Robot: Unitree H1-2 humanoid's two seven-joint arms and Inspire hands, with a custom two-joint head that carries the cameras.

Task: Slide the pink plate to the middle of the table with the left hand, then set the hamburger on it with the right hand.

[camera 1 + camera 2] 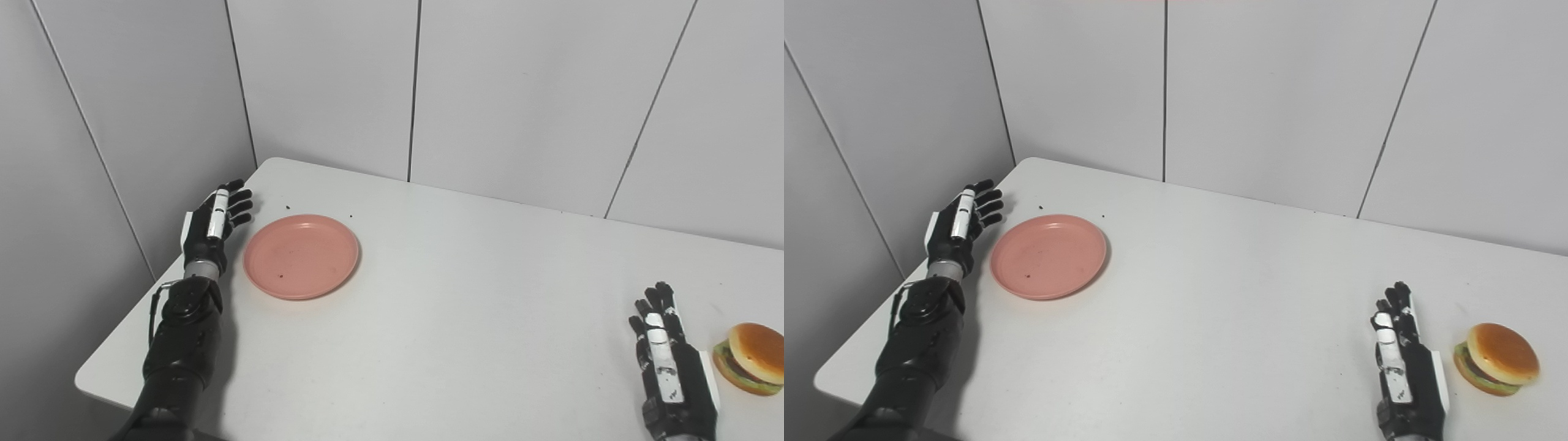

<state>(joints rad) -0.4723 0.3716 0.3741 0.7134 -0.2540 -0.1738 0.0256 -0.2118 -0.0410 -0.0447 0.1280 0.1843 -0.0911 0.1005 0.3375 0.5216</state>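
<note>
White table [465,294] is filling most of the scene, grey wall panels [520,92] are closing it in at the back and on the left. Table corner at far left is rounded.

Left arm [180,343] is lying along the table's left edge. Pink plate [301,255] is sitting flat near the far left corner, well off the middle, nothing on it but a few dark specks. Left hand [214,223] is standing just beside the plate's left rim, fingers spread and slightly curled, holding nothing; can't tell if it is touching the rim.

Right hand [1405,361] is resting near the front right of the table, fingers straight and apart, holding nothing. Hamburger [1497,358] is sitting just to its right, tilted a bit, a small gap between them.

Bare table is stretching between plate and right hand, nothing blocking the way. Tiny dark crumbs [288,207] are lying behind the plate, one more [350,215] at its far right.
</note>
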